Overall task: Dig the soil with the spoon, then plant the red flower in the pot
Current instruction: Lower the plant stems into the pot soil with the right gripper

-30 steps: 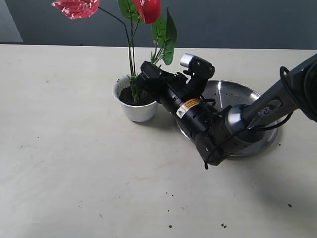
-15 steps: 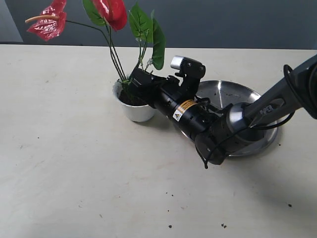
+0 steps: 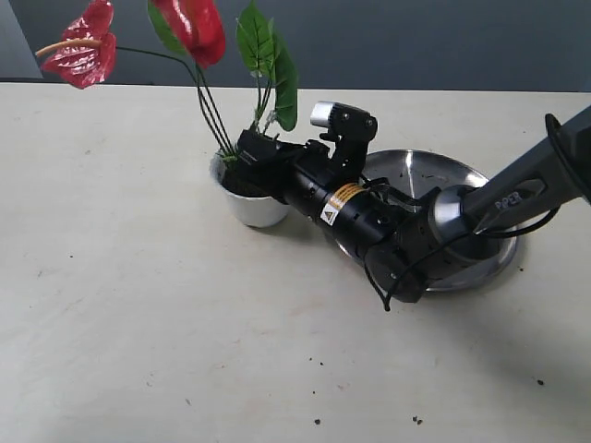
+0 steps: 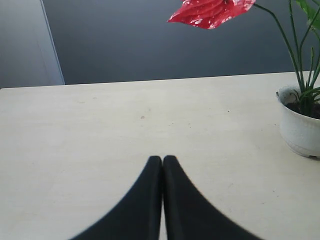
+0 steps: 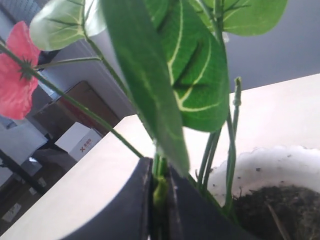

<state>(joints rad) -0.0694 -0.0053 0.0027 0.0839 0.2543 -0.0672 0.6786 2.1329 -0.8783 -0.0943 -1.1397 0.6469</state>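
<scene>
We had the right pincer (image 5: pixel 159 200) clamped low on the flower's (image 3: pixel 189 26) thin, bendy stems; left pincer (image 4: pixel 163 162) closed, empty.

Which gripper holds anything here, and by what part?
The right gripper pinches the red flower by its lower stems, just above the pot. The left gripper is shut on nothing.

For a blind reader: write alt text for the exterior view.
The right gripper clamps the red flower by its stems, which lean left out of the soil-filled white pot on a beige table. A steel plate lies behind the arm.
</scene>
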